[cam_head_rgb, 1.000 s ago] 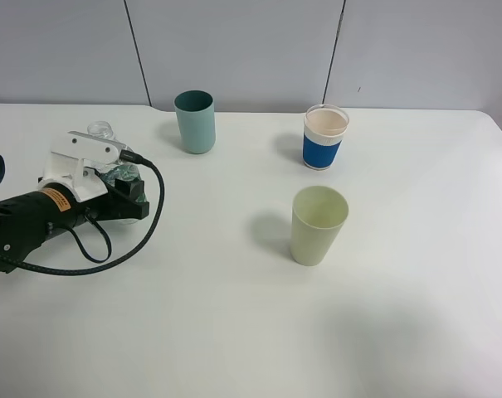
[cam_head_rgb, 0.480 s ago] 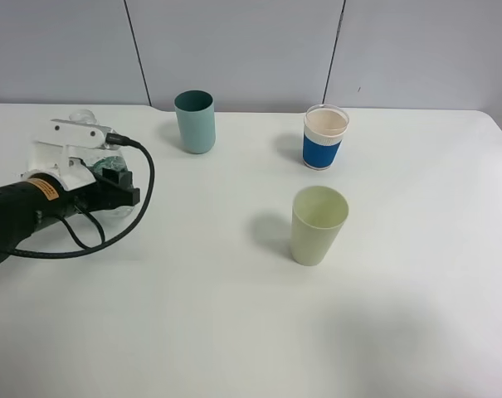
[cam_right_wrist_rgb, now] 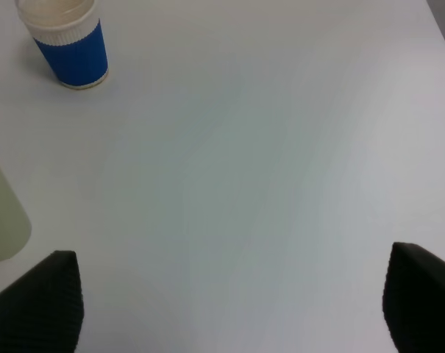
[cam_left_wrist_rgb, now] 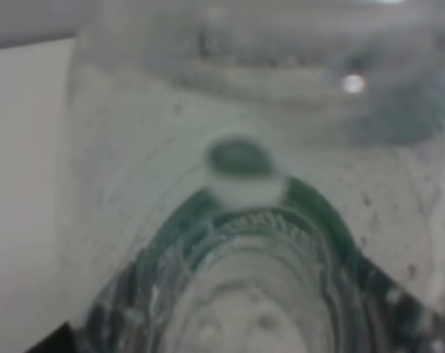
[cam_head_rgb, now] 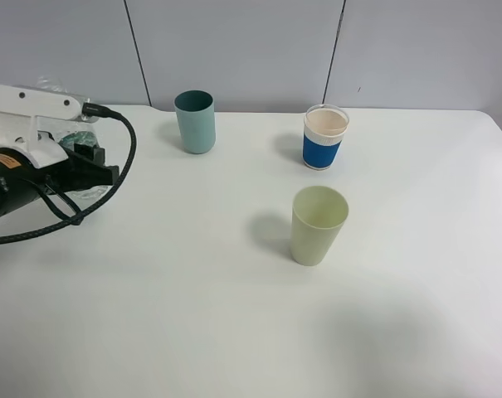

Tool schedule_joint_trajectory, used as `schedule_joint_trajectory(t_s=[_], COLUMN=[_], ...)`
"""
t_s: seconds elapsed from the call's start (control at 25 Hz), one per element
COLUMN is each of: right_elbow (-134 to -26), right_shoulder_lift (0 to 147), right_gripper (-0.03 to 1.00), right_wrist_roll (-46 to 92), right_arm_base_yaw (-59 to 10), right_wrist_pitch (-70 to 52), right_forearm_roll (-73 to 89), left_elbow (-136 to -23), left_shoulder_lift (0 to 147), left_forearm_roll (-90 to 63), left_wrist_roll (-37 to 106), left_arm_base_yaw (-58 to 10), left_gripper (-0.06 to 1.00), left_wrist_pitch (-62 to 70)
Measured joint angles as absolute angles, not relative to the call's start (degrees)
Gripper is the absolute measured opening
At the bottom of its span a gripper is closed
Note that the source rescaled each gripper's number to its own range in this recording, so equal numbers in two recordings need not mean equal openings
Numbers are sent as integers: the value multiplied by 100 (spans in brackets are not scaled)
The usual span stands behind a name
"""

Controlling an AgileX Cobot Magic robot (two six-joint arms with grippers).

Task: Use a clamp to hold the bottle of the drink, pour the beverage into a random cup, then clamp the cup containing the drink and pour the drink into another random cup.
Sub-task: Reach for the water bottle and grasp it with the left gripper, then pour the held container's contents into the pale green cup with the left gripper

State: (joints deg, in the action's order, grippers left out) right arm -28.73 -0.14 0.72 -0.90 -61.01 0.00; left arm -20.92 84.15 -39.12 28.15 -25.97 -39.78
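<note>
Left arm [cam_head_rgb: 10, 192]: black and bulky, reaching in from the left edge of the exterior high view, with a white bracket [cam_head_rgb: 33, 101] on top and a black cable [cam_head_rgb: 122, 162] looping around its front.
Left claw [cam_head_rgb: 93, 166]: its slim black fingers are clamped on the bottle, at the far-left back part of the table.
Bottle [cam_head_rgb: 86, 193]: small, clear plastic, with a dark green label band. Its neck end shows above and behind the bracket, its base below the fingers. In the left wrist view it fills the picture, blurred, with droplets on its wall. Its base is lifted clear of the table.
Beverage: no liquid level can be made out in the bottle.
Teal cup [cam_head_rgb: 194, 121]: upright near the back edge, right of the claw and apart from it.
Pale yellow-green tumbler [cam_head_rgb: 319, 225]: upright, right of centre, standing alone and nearer the front than the other cups.
White cup with a blue band [cam_head_rgb: 325, 138]: upright behind the tumbler and apart from it, its pale cream inside showing.
Right claw [cam_right_wrist_rgb: 233, 294]: seen only in the right wrist view, with its two black fingertips wide apart, bare table between them, and nothing held. The banded cup and the tumbler's side lie ahead of it.
Table [cam_head_rgb: 192, 323]: white, with grey wall panels behind.
</note>
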Motion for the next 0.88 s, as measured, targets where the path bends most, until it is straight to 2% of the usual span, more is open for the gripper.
schedule_joint_trajectory(t_s=[0.44, 0.68, 0.88], right_elbow=[-2873, -2873, -2873], right_shoulder_lift=[-14, -14, -14], right_gripper=[51, 51, 51], right_wrist_roll=[72, 72, 72], right_arm_base_yaw=[-90, -90, -90], right_wrist_pitch=[-6101, -6101, -6101], right_forearm_roll=[0, 0, 0], left_elbow=[-2618, -3156, -3514], left_shoulder_lift=[7777, 7777, 7860], left_forearm_roll=[-7632, -9332, -9908], left_wrist_roll=[6780, 8715, 10078], left_arm_base_yaw=[-4014, -4771, -5241], left_gripper=[3, 3, 3], left_wrist_pitch=[-3915, -4415, -4756])
